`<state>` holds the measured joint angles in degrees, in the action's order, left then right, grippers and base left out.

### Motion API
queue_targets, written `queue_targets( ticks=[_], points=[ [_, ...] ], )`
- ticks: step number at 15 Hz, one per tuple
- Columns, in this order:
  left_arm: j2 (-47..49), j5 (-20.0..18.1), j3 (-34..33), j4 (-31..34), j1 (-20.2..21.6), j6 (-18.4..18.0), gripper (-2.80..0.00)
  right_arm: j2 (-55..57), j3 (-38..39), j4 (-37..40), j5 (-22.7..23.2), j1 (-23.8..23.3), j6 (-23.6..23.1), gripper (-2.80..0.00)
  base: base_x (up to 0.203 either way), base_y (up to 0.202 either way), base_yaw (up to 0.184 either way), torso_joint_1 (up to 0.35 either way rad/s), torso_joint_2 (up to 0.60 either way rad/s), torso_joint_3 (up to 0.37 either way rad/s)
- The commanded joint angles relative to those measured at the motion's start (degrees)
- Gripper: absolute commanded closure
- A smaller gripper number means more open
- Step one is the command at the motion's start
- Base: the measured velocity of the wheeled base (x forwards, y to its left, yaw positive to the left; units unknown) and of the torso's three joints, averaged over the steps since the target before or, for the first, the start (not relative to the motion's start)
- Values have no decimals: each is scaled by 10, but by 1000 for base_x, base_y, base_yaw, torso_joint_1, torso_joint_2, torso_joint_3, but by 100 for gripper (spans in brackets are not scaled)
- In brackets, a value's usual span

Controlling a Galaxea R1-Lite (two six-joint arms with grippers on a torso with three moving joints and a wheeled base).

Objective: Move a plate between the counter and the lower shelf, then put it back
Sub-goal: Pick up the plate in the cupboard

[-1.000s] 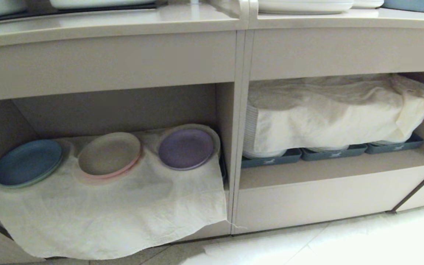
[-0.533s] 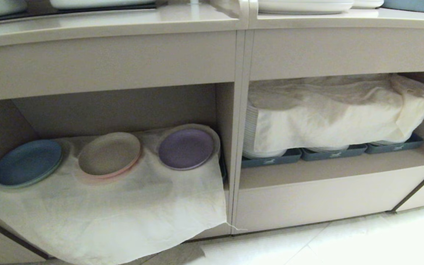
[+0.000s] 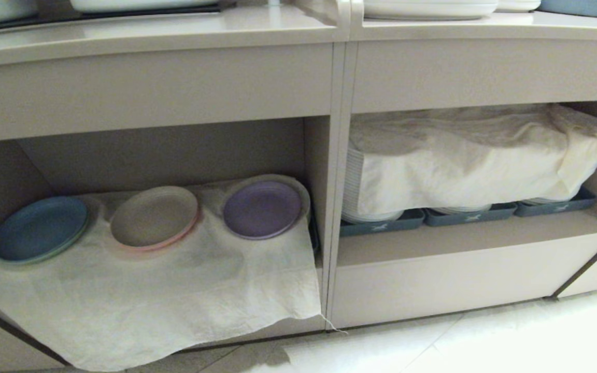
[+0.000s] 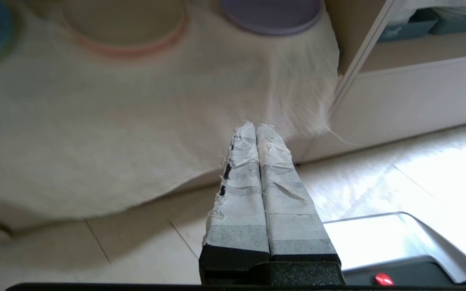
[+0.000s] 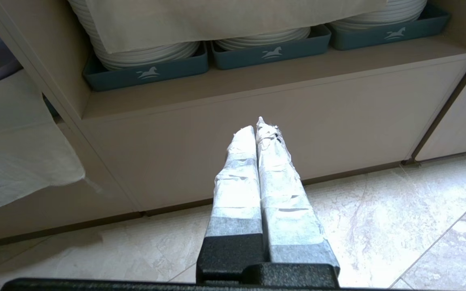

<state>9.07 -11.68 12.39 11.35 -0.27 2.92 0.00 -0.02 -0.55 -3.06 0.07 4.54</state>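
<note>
The lavender plate (image 3: 261, 209) lies on the cream cloth (image 3: 164, 305) in the lower shelf (image 3: 164, 155), at the right end of a row of three. Its near edge (image 4: 271, 16) shows in the left wrist view. The counter (image 3: 174, 33) runs across the top of the head view. My left gripper (image 4: 256, 128) hangs shut and empty above the floor, in front of the draped cloth and short of the plate. My right gripper (image 5: 256, 128) is parked shut and empty before the right cubby's base panel. Neither arm shows in the head view.
A blue plate (image 3: 39, 229) and a beige-pink plate (image 3: 153, 217) lie left of the lavender one. The right cubby holds stacked white plates (image 3: 368, 197) in grey-blue trays (image 3: 467, 215) under a cloth. A vertical divider (image 3: 337, 207) separates the cubbies. White dishes (image 3: 428, 8) stand on the counter.
The hanging lower edge of the cream cloth has shifted and swung a little. The plates and the head view have stayed put.
</note>
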Motion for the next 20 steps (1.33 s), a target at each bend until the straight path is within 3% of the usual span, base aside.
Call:
queue_targets(
  ticks=[1, 4, 8, 13, 17, 20],
  points=[
    [87, -1, 8, -1, 1, 14, 0, 0, 0, -1, 0, -1, 0, 0, 0, 0, 0, 0, 0, 0],
    [143, -1, 0, 0, 1, 51, 0, 1, 0, -1, 0, 0, 0, 0, 0, 0, 0, 0, 0, 0],
    [238, -12, -5, -18, 1, 63, 0, 0, 0, -1, 0, 0, 0, 0, 0, 0, 0, 0, 0, 0],
    [410, -31, -33, -210, -1, 93, 0, 0, 0, 0, 0, 0, 0, 0, 0, 0, 0, 0, 0, 0],
    [556, -32, -74, -436, -18, 120, 0, 0, 0, -1, 0, -1, 0, 0, 0, 0, 0, 0, 0, 0],
    [662, -13, -83, -570, -51, 155, 0, 0, 0, 0, 0, 0, 0, 0, 0, 0, 0, 0, 0, 0]
  ],
)
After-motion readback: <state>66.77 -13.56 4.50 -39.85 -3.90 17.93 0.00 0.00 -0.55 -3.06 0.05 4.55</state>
